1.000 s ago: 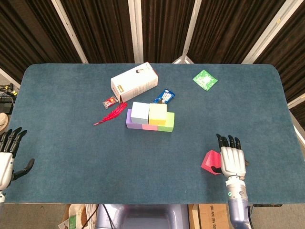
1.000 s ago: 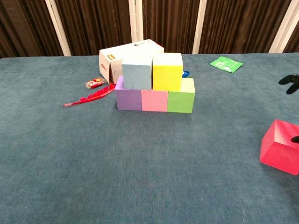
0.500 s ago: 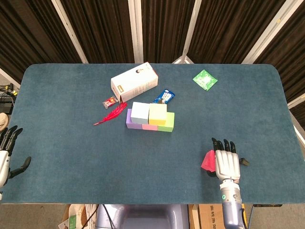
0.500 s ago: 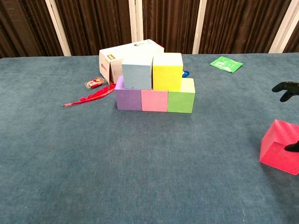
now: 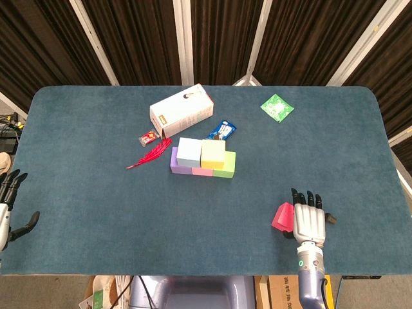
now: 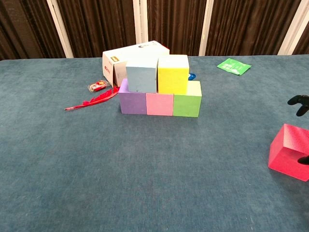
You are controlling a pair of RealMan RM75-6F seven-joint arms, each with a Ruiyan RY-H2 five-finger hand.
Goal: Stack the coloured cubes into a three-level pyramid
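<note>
Your desk carries two finished levels of the pyramid, well ahead of your right robot hand and to its left: purple cube, pink cube and green cube in a row, with light blue cube and yellow cube on top. I judge the third level is the step now. The last piece, the red cube, sits on the desk touching the left side of the right robot hand, tilted, one corner toward you; a cube has no long axis. This robot hand is beside it with fingers extended; a firm grip I cannot tell. Next you must close on it, lift, and centre it on the blue-yellow seam. Your left robot hand is open and empty, far to the left.
</note>
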